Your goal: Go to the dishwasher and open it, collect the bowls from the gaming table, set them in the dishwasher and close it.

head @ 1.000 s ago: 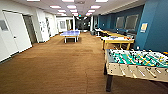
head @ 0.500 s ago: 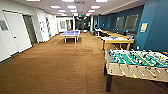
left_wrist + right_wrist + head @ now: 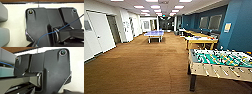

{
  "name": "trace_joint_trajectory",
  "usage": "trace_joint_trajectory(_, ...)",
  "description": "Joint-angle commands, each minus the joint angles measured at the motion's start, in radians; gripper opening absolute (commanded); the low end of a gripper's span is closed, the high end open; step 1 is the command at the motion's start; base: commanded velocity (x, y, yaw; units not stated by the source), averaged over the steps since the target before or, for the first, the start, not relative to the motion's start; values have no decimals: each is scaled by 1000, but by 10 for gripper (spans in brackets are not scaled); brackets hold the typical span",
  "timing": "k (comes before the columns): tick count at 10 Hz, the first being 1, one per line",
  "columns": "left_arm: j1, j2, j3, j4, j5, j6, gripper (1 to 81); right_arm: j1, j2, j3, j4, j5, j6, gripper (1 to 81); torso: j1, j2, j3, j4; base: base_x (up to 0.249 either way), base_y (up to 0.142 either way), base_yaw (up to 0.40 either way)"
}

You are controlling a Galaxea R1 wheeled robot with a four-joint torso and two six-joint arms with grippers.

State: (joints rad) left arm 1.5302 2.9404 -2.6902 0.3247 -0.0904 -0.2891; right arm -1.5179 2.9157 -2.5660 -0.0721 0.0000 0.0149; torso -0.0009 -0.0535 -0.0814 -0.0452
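The head view looks down a long room with a brown carpeted floor (image 3: 146, 65) under rows of bright ceiling light panels (image 3: 155, 6). Close ahead on the right stands a green-field table-football table (image 3: 220, 63) with pale wooden sides, rods and handles. Beyond it, along the dark blue wall (image 3: 236, 27), stands a yellow-framed desk with a pale top (image 3: 201, 40) carrying a few small colourful items too blurred to identify; whether this is the gaming table cannot be told, and no bowl can be made out on it. More desks follow it further down that wall. Far ahead in the middle of the room is a blue table-tennis table (image 3: 154, 33). On the left, a white wall holds a large white door (image 3: 101, 31) and a dark open doorway (image 3: 114, 28).

In the left wrist view, the robot's own dark plate lies over a pale surface, with a thin blue cable (image 3: 52, 33) crossing it. The right wrist view shows the same kind of plate and a stretch of blue cable (image 3: 8, 64). Whether either tool's fingers are apart or together cannot be told, so places relative to the tool cannot be given.
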Motion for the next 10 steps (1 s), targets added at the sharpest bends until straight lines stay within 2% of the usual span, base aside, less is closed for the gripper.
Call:
trace_joint_trajectory(1, -49, 0, -20, -3, 44, -1, 811, 46, -5, 0, -8, -52, -4, 811, 1, 0, 0, 0, 0, 0, 0)
trace_joint_trajectory(8, -49, 11, -40, -3, 44, 1, 811, 41, -2, 0, -6, -52, -4, 811, 1, 0, 0, 0, 0, 0, 0)
trace_joint_trajectory(10, -49, 11, -40, -3, 44, 1, 811, 41, -1, 1, -8, -52, -4, 811, 1, 0, 0, 0, 80, 0, 0)
